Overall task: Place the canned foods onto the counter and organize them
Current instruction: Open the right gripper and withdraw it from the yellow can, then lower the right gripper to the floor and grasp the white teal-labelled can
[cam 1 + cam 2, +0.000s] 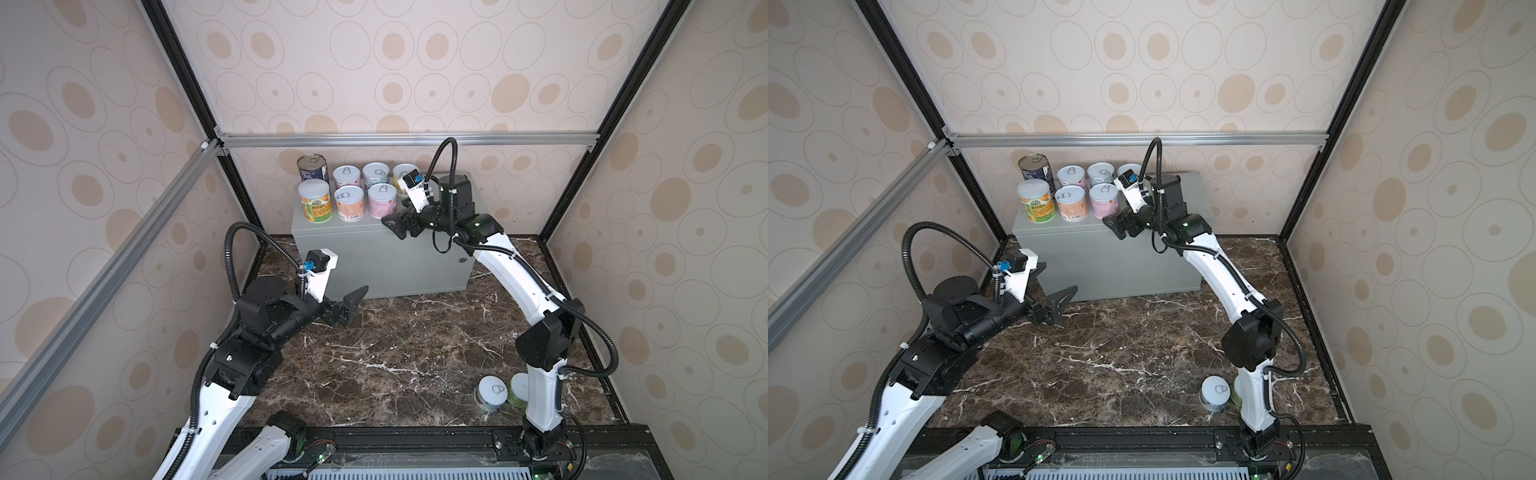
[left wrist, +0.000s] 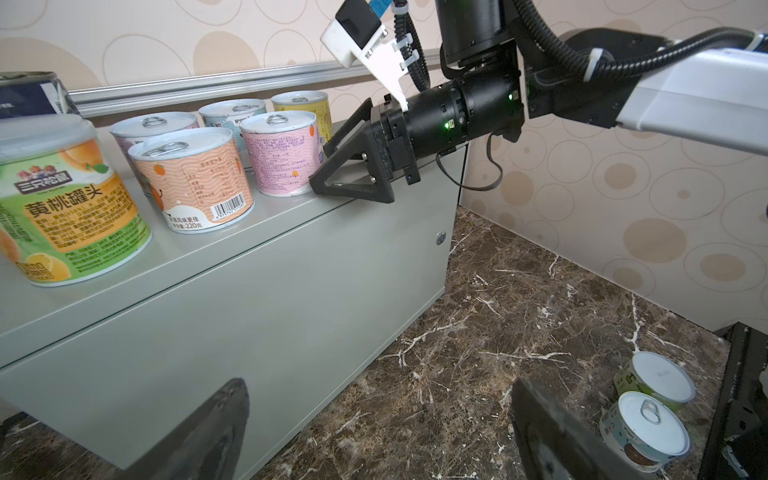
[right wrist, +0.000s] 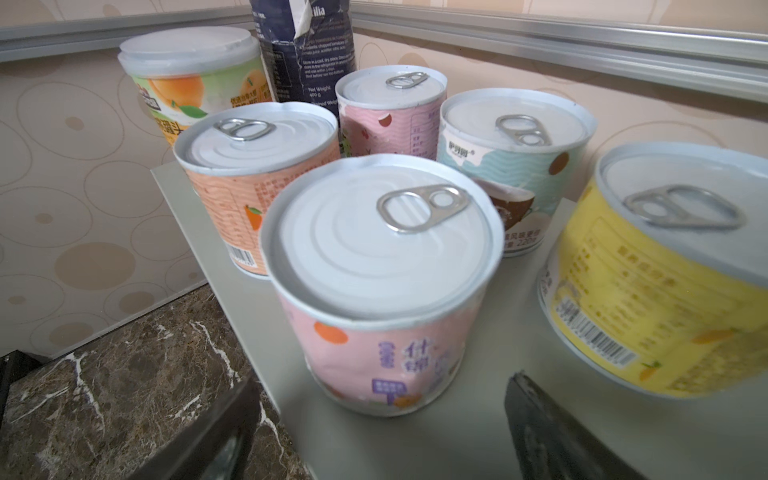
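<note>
Beige ringed wallpaper (image 1: pixel 415 62) is covering the upper frame. A silver rail (image 1: pixel 407 139) is crossing mid-frame. Veined brown marble (image 1: pixel 395 353) is spreading below.

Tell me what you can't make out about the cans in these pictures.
- Green can: in both top views, partly behind the right arm.
- Yellow can: in both top views, partly behind the right wrist camera.
- Dark-blue can: right wrist view, its lid cut off by the picture's edge.
</note>
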Robot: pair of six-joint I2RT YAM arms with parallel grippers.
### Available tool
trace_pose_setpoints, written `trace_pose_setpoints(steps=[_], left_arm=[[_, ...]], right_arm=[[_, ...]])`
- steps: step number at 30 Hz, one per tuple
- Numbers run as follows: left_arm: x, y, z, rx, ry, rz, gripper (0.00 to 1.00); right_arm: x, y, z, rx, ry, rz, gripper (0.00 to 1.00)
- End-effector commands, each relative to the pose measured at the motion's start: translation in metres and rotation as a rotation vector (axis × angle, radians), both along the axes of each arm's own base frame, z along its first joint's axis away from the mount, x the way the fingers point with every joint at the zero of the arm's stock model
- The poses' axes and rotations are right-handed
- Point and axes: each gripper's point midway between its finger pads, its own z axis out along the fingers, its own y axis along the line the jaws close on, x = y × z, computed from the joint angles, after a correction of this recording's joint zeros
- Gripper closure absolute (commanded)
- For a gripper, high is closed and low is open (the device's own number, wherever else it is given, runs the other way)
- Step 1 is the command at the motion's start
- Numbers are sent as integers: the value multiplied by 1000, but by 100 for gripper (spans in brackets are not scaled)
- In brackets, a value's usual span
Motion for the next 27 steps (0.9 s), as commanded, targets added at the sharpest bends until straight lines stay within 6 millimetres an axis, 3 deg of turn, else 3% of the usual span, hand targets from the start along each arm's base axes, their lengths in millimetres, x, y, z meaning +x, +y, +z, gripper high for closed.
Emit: trace_pose_setpoints(steps=[1,11,14,18,22,27], left_arm=[[-2,0,5,18,-29,-8,2],[-4,0,4,14,-25,-8,2],[-6,2,3,12,-26,-5,2],[-6,1,0,9,-29,-10,2],[-8,-4,0,0,-30,-43,2],[-11,-11,1,-18,-46,-87,2]], right_arm=[[-11,11,4,-13,-25,52,5],[-20,-7,4,-37,-21,-18,5],[-37,-28,0,-53,15,-72,5],[-84,-70,-10,-43,104,-178,3],[-136,-112,-44,-92,207,-305,0],[-185,-176,-117,-206,436,-564,0]])
